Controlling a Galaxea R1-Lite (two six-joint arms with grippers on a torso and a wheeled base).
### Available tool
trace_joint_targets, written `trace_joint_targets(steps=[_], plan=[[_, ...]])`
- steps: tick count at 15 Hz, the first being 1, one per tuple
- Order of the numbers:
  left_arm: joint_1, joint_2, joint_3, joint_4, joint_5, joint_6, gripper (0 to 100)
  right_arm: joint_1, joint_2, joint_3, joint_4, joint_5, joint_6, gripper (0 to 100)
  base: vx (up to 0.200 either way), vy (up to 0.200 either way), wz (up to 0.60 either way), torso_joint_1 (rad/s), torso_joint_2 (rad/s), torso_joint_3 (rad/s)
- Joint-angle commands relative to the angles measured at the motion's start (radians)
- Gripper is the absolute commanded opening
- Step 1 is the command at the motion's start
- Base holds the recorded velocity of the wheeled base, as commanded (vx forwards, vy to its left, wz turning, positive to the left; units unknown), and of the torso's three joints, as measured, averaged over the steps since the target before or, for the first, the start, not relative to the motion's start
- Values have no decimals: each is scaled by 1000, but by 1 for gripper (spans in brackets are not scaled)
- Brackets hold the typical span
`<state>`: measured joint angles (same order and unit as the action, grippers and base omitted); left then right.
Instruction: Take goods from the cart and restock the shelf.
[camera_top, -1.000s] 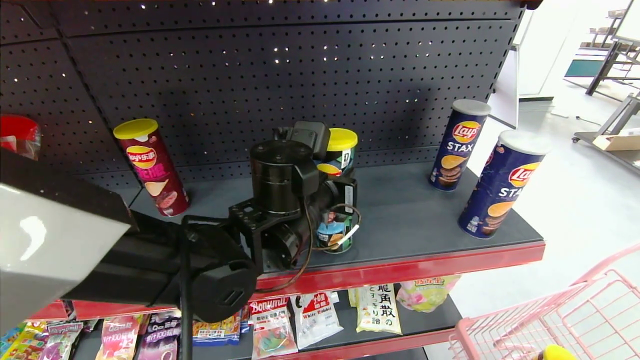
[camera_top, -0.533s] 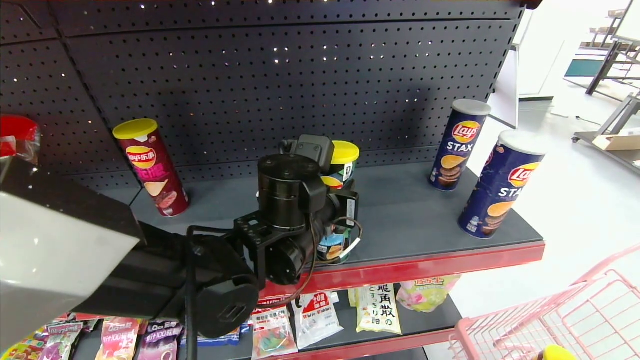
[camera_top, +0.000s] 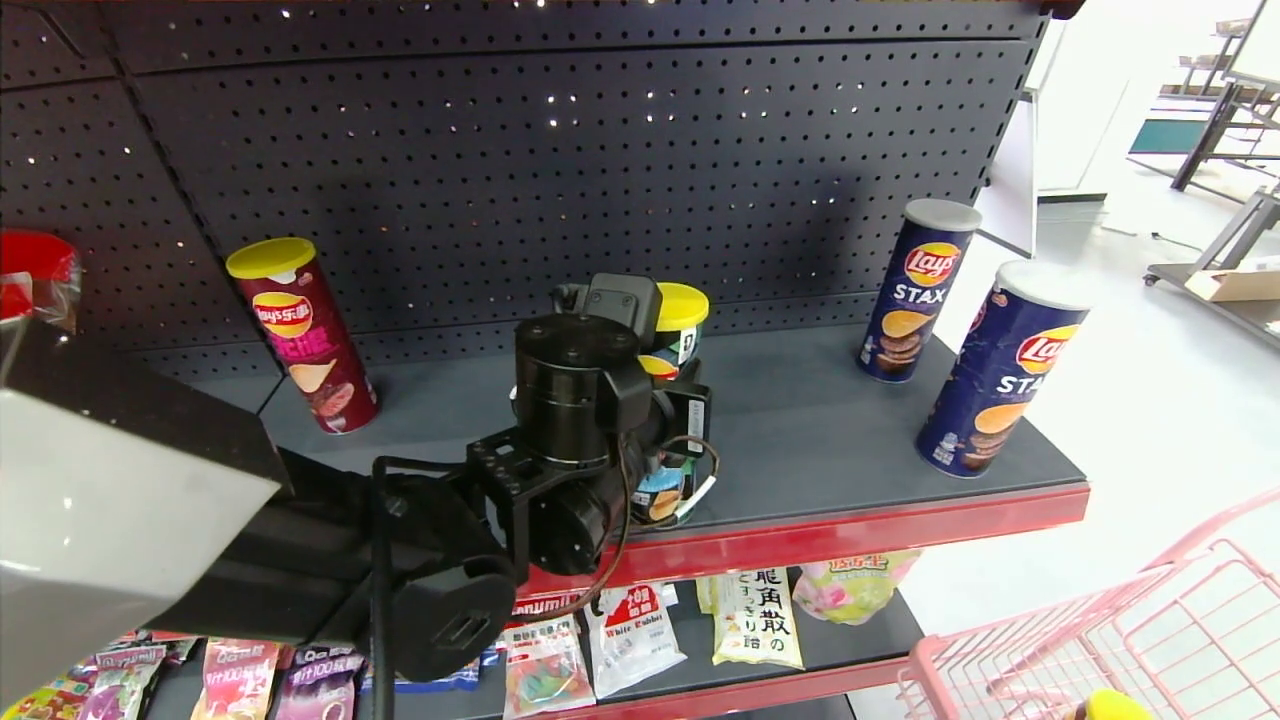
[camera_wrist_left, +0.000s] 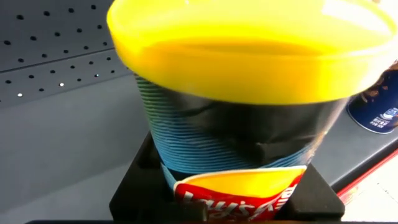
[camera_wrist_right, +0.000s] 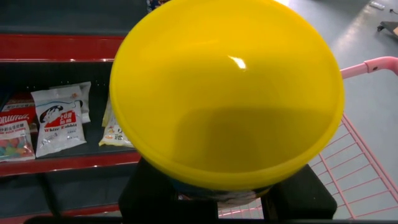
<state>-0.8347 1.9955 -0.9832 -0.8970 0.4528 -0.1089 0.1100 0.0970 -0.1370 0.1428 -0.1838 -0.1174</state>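
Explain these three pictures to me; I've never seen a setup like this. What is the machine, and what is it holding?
It is a two-armed robot restocking a store shelf. The wide picture comes from its head camera; the other two from cameras on its wrists. The left gripper clasps a teal chips can at the shelf's front edge. The right gripper clasps a yellow-lidded can above the pink cart. Standing on the shelf: a maroon chips can and two dark blue chips cans.
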Motion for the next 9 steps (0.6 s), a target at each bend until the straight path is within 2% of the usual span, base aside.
trace_joint_targets(steps=[1, 9], plan=[[0, -9, 20, 3, 15, 2, 0, 0, 0, 0, 0, 0, -1, 0, 0, 0, 0, 0, 0, 0], [-3, -17, 20, 4, 35, 2, 0, 0, 0, 2, 1, 0, 1, 0, 0, 0, 0, 0, 0, 0]])
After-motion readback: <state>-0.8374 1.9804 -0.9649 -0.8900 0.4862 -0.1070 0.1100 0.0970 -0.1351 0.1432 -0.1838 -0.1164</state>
